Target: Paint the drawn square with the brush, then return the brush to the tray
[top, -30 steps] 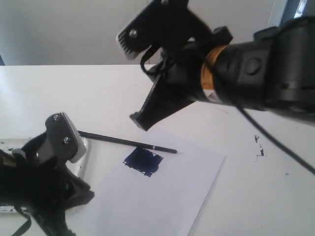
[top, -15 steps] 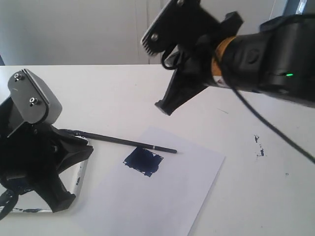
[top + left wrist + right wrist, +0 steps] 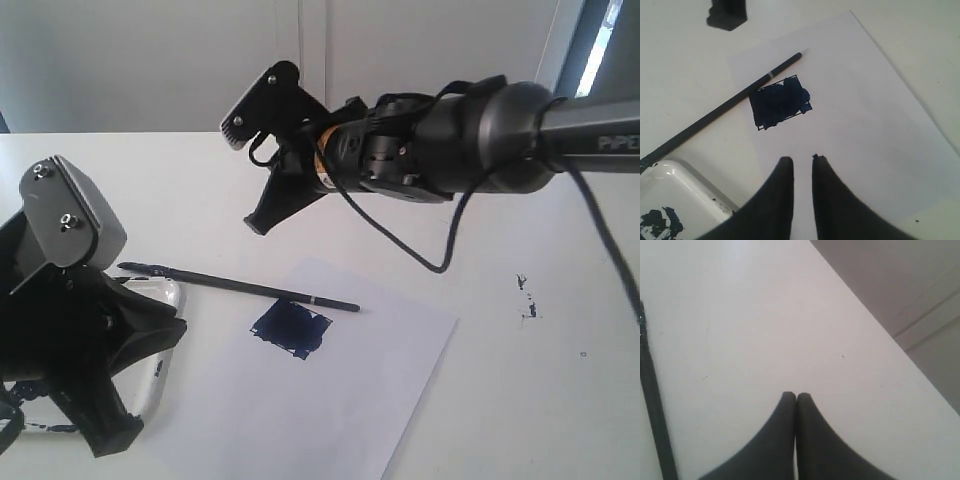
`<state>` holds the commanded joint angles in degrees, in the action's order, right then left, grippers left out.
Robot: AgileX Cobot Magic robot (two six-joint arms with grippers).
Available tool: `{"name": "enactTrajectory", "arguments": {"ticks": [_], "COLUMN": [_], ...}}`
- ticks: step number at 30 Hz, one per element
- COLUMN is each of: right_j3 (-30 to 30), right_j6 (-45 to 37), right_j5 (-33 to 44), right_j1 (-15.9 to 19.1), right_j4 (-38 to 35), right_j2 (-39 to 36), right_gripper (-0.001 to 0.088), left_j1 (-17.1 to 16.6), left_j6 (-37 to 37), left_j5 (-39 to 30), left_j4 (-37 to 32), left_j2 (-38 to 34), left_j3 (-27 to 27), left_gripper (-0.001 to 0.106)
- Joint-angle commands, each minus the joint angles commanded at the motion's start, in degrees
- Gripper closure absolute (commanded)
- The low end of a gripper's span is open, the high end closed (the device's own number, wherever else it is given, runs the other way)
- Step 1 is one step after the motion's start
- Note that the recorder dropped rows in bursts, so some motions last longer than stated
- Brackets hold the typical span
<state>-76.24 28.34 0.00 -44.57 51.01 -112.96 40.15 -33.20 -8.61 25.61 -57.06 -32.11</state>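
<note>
Brush (image 3: pixel 240 287) lay flat, part on the table (image 3: pixel 500 400) and part on the paper (image 3: pixel 330 400), held by neither hand. In the exterior view it ran from about 9 to 3 o'clock, just past the square (image 3: pixel 291 329) at the square's 12. Its bristle end was close by the tray (image 3: pixel 680 192) corner; the end with the silver band (image 3: pixel 771 75) rested on the paper. Square filled navy, patchy at the edges.

Left hand (image 3: pixel 799 159) hung over the paper near the square, jaws a slim gap apart, empty. Right hand (image 3: pixel 796 396) was up off the table, jaws pressed together, empty.

Handling, judged: a light, stiff, thin stick; round, so likely to roll or slip from a loose pinch. Tip looked wet and would smear. Best hold seemed mid-handle, over bare table between tray and paper, well clear of the band. It lay flat, so the jaws would need to close low.
</note>
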Motion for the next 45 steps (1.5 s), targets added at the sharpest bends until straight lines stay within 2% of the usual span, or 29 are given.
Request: {"name": "enactTrajectory", "arguments": {"ticks": [6,9,11,14,15,19,20,22,24,27,32,35,38,43,45], "right_j3": [1.4,3.2,4.5,5.4,5.4,5.4,5.4,5.4,5.4,5.3,5.3,5.3,5.3,4.6,3.5], "right_j6": [-0.1,-0.1,0.1,1.1,3.8,21.4,24.9,32.8,37.2,37.4,40.0,37.5,34.0,33.2,33.4], "right_j5": [-1.7,-7.3,-14.5,-25.4,-28.0,-32.6,-33.4,-33.8,-35.4,-37.3,-31.2,-30.3,-29.5,-30.4,-30.4], "right_j1": [-1.7,-2.2,-2.2,-1.5,-1.0,2.4,3.4,5.5,7.3,8.9,9.2,9.2,9.2,9.0,9.0], "right_j4": [0.9,2.7,5.9,17.1,21.8,39.7,41.7,40.7,38.6,37.1,37.1,37.4,37.5,37.0,36.8], "right_j2": [-2.0,-2.3,-2.6,-3.1,-3.5,-5.4,-5.8,-6.4,-6.5,-6.4,-6.6,-6.7,-6.7,-7.9,-9.5], "right_gripper": [0.0868,0.0868,0.0868,0.0868,0.0868,0.0868,0.0868,0.0868,0.0868,0.0868,0.0868,0.0859,0.0759,0.0452,0.0380], "left_j1": [0.0,0.0,0.0,0.0,0.0,0.0,0.0,0.0,0.0,0.0,0.0,0.0,0.0,0.0,0.0], "left_j6": [-0.1,-0.1,-0.1,-0.1,-0.1,-0.1,-0.1,-0.1,-0.1,-0.1,-0.1,-0.1,-0.2,-0.2,-0.2], "left_j5": [-0.5,-0.5,-0.5,-0.5,-0.5,-0.5,-0.8,-1.3,-1.4,-1.4,-1.4,-1.2,-1.0,-0.4,-0.4], "left_j4": [-0.1,-0.4,-0.4,-0.4,-0.4,-0.4,-0.4,-0.4,-0.4,-0.4,-0.4,-0.4,-0.4,-0.8,-0.8], "left_j2": [0.0,0.0,0.0,0.0,0.0,0.0,0.0,0.0,0.0,0.0,0.0,0.0,0.0,0.0,0.0], "left_j3": [0.0,0.0,0.0,0.0,0.0,0.0,0.0,0.0,0.0,0.0,0.0,0.0,0.0,0.0,0.0], "left_gripper": [0.085,0.085,0.085,0.085,0.085,0.085,0.085,0.085,0.085,0.085,0.085,0.085,0.085,0.085,0.085]}}
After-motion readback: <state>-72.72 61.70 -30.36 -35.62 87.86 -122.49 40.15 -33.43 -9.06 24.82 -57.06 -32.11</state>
